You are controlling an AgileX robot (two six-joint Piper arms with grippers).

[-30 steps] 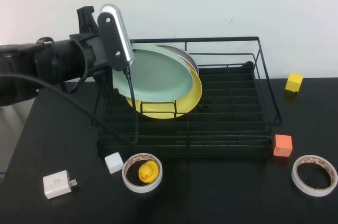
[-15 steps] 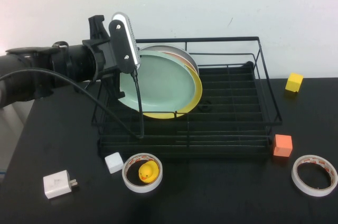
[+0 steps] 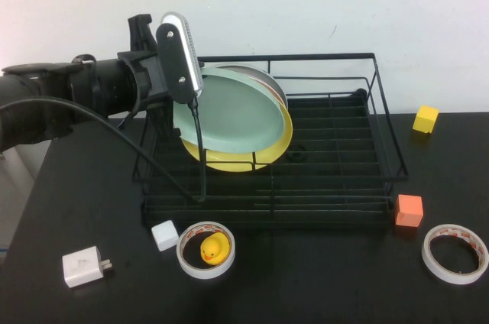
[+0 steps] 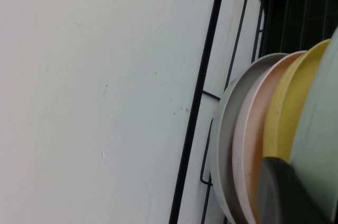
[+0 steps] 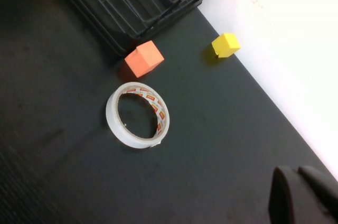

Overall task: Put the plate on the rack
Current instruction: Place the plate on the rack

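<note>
We judge the placing step nearly done: our left hand (image 3: 170, 106), at the black wire dish rack's (image 3: 382, 121) left end, grips the mint-green plate (image 3: 229, 110) leaning on the yellow plate (image 3: 263, 157); next comes release, while our right hand (image 5: 306, 195), shut and empty, hovers over the tabletop (image 5: 63, 171).

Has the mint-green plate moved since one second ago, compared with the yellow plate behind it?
Yes. The mint-green plate has shifted right and slightly down, now lying closer against the yellow plate. The left gripper is at its left edge.
</note>
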